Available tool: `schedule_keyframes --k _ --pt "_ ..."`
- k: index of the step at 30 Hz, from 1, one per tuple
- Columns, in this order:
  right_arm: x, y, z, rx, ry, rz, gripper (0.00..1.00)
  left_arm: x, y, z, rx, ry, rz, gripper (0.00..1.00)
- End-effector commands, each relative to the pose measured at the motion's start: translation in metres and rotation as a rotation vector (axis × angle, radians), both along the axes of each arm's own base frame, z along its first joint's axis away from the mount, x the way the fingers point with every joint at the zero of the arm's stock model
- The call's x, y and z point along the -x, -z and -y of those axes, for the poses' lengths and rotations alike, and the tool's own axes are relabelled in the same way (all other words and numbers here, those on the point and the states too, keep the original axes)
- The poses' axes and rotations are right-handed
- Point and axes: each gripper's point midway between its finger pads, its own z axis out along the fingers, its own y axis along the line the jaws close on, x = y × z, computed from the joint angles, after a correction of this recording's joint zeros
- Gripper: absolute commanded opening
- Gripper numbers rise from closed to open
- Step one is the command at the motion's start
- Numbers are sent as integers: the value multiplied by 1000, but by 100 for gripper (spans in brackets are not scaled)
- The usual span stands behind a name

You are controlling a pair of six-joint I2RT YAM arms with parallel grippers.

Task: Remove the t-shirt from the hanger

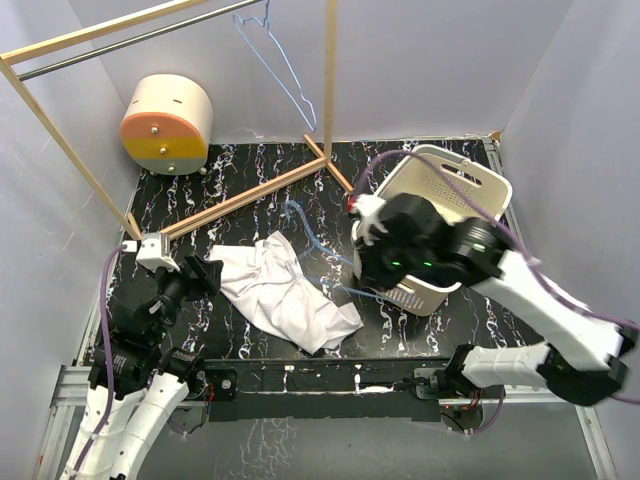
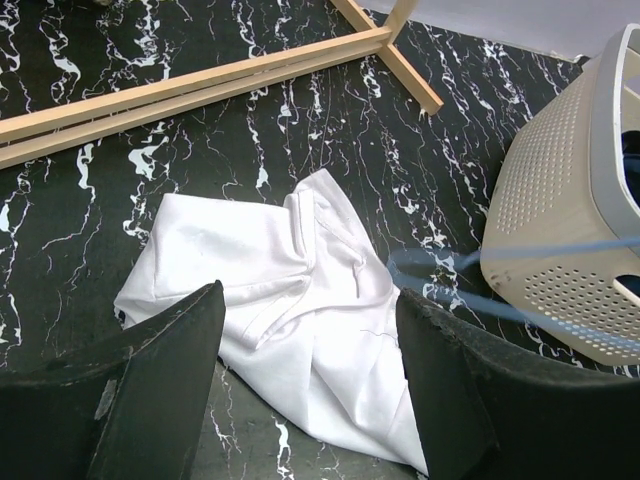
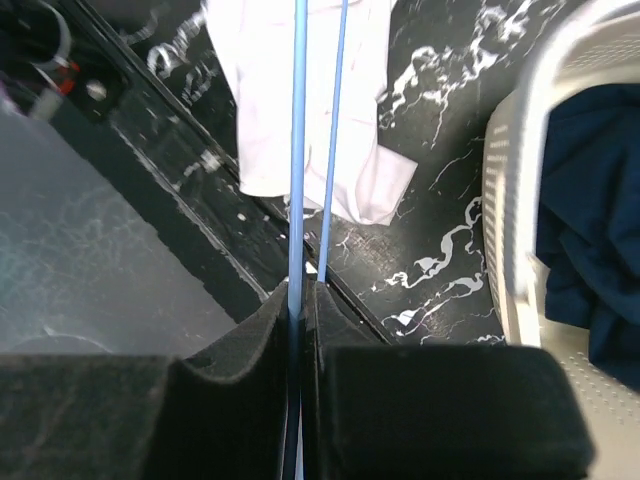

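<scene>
Apparently nearing the finish: the right hand [image 3: 300,300] clenches the blue hanger [image 3: 297,150], the white t-shirt [image 1: 285,290] lies crumpled on the tabletop [image 1: 400,325], and the left hand [image 2: 310,300] hangs released above it. Next, put the hanger aside.

You have two blue wire hangers [image 3: 297,150], one white t-shirt [image 1: 280,290] and one navy garment [image 3: 590,250]. You also have one laundry basket [image 2: 550,210], one wooden rack [image 2: 200,88] and one drum [image 1: 165,125].

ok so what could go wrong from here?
1. The right gripper is shut on the thin blue hanger, whose wire runs over the white t-shirt; lowering it may snag and drag it.
2. The wire could pivot between the pads.
3. The right arm is close by the basket and might knock it.
</scene>
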Motion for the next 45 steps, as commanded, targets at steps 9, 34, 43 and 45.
schedule_keyframes --k 9,34,43,45 --pt "-23 -105 -12 -323 84 259 8 -7 11 6 -20 20 -51 66" --pt "-244 -250 -152 -717 155 744 8 -6 12 -1 -17 -22 -52 66" --pt "-263 -257 -162 -759 194 779 8 -6 11 -1 -15 -22 -47 66" --pt "-268 -259 -166 -772 201 784 8 -6 11 -2 -16 -23 -48 66"
